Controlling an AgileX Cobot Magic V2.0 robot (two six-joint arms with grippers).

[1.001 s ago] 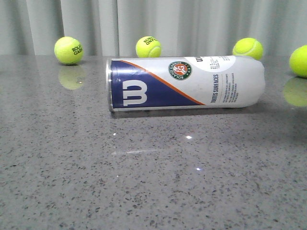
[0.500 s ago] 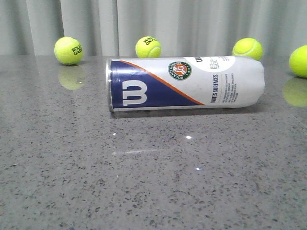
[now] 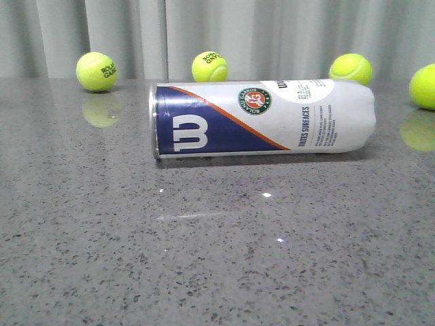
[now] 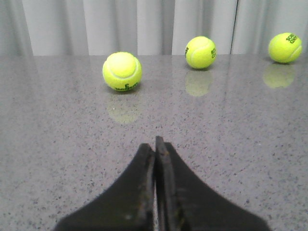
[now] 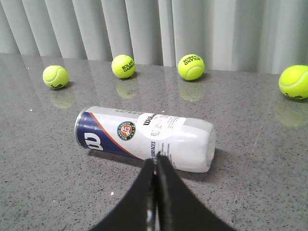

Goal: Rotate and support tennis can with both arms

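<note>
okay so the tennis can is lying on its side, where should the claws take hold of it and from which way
Probably at its two ends. The tennis can lies flat with its silver-rimmed end toward the robot's left and its rounded white end toward the right, so each claw could come in from its own side. Both the left claw and the right claw are shut now, so pressing the ends seems easier than pinching the wide barrel.

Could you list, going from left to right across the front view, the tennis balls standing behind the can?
Ball with dark print → ball by the can's silver-rimmed end → ball above the can's white end → ball cut off at the edge.
</note>
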